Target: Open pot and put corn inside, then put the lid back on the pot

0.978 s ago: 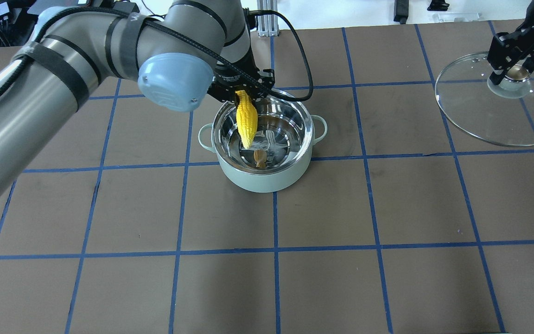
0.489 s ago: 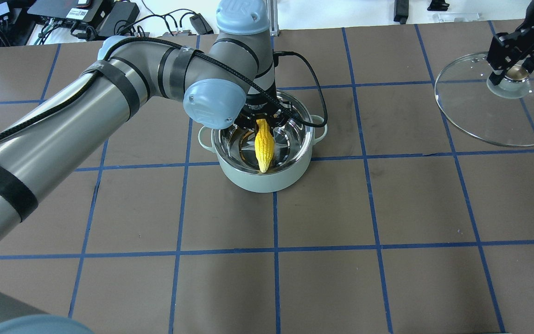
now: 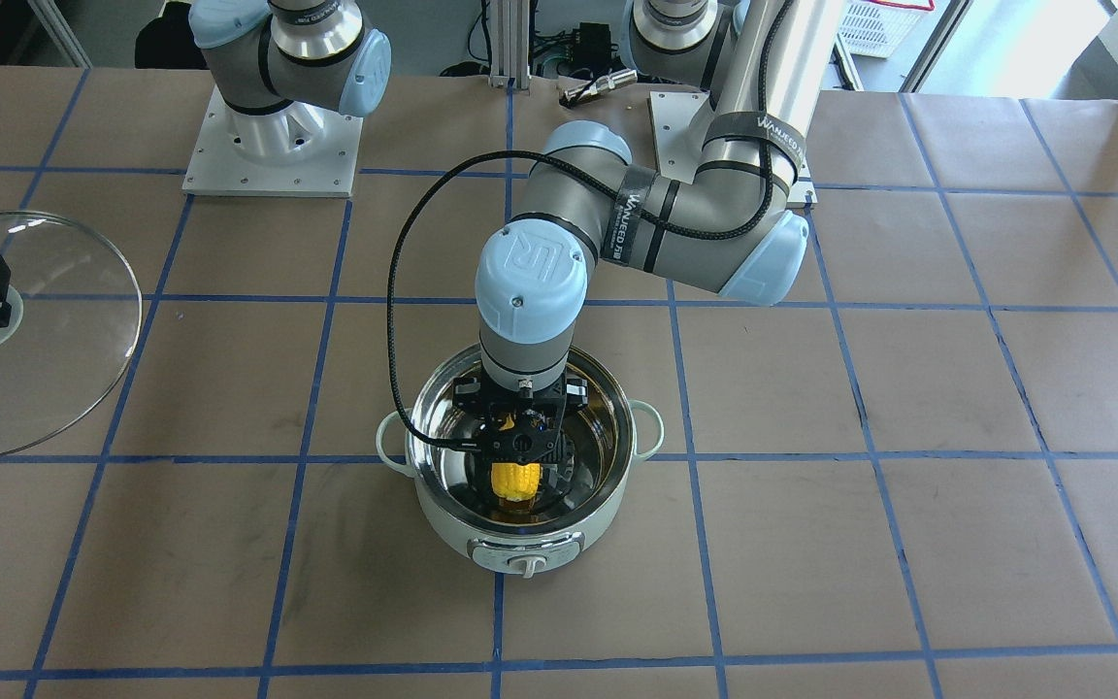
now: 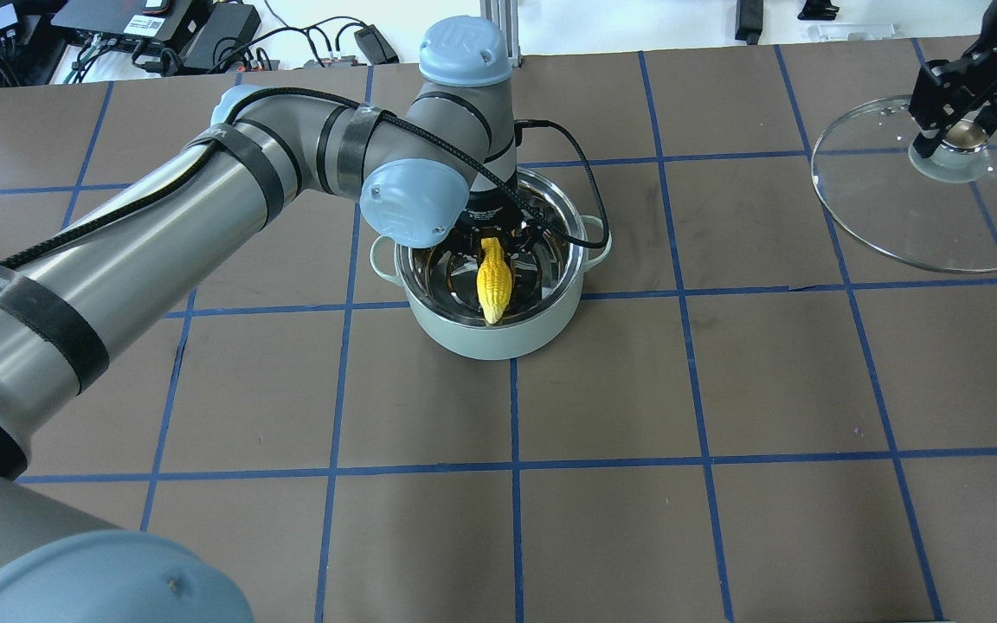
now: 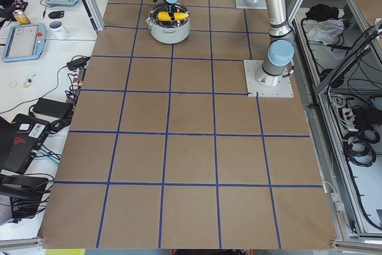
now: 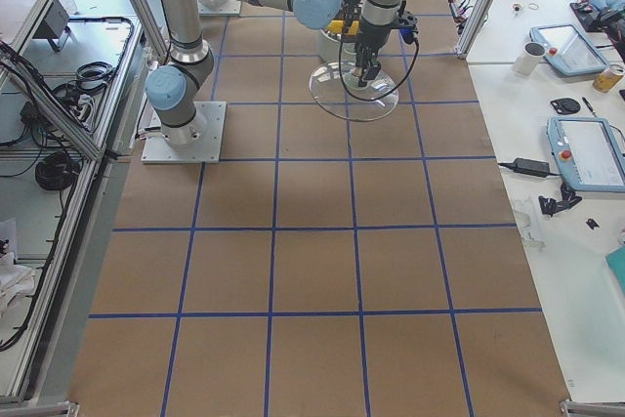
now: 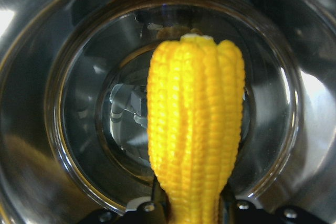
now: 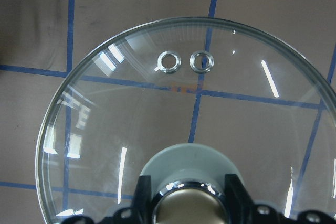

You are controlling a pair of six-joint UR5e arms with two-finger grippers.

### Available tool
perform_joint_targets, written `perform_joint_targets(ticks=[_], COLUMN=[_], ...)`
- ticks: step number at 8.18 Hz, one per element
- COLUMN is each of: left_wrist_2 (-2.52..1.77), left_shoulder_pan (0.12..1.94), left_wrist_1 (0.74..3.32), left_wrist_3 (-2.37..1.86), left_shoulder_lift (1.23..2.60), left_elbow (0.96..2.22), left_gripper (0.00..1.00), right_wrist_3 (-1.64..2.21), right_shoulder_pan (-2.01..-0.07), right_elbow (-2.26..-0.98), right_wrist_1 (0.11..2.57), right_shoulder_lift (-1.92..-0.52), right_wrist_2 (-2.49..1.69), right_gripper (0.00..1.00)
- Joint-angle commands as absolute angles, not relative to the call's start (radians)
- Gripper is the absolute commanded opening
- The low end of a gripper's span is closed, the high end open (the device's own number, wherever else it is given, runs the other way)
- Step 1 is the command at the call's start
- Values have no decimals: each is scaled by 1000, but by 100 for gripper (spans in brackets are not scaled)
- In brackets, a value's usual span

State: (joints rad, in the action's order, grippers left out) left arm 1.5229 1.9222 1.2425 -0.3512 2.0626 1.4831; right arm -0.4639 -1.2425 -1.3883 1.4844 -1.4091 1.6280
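The pale mint-green pot (image 4: 498, 342) stands open at the table's middle, its knob panel (image 3: 520, 561) on the side away from me. My left gripper (image 4: 492, 238) is shut on the middle of the yellow corn (image 4: 493, 281) and holds it inside the pot, about level, tip toward me. The corn is in the middle of the left wrist view (image 7: 195, 129). The glass lid (image 4: 897, 216) is at the far right. My right gripper (image 4: 957, 130) is shut on its beige knob (image 8: 189, 208); the two vent rings (image 8: 186, 61) show.
The left arm's black cable (image 4: 589, 199) loops over the pot's right rim. The pot's loop handles (image 3: 651, 427) stick out on both sides. Brown table paper with blue tape lines (image 4: 516, 467) surrounds the pot. Electronics and cables (image 4: 161, 35) lie beyond the far edge.
My left gripper has moved from the pot's far rim to over its middle and gone down, so the corn now hangs inside the pot. The right gripper and the lid have not moved.
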Motion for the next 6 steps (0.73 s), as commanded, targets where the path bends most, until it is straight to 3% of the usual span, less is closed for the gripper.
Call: perform_joint_targets(ticks=[1, 2, 6], left_wrist_2=[1526, 1532, 1525], left_shoulder_pan=[1922, 1922, 1918], left_wrist_1=[1241, 1241, 1255], left_wrist_3=[-350, -348, -344], left_shoulder_lift=[2097, 2091, 2053], left_elbow=[1477, 1473, 1450], left_gripper=[80, 100, 100], right_wrist_3=[-463, -463, -463], right_shoulder_pan=[-1243, -1243, -1243], right_elbow=[-1388, -1388, -1388], right_wrist_1=[1496, 1496, 1494], right_shoulder_lift=[-1408, -1410, -1410], right_wrist_2=[1621, 1621, 1609], right_gripper=[0, 0, 0])
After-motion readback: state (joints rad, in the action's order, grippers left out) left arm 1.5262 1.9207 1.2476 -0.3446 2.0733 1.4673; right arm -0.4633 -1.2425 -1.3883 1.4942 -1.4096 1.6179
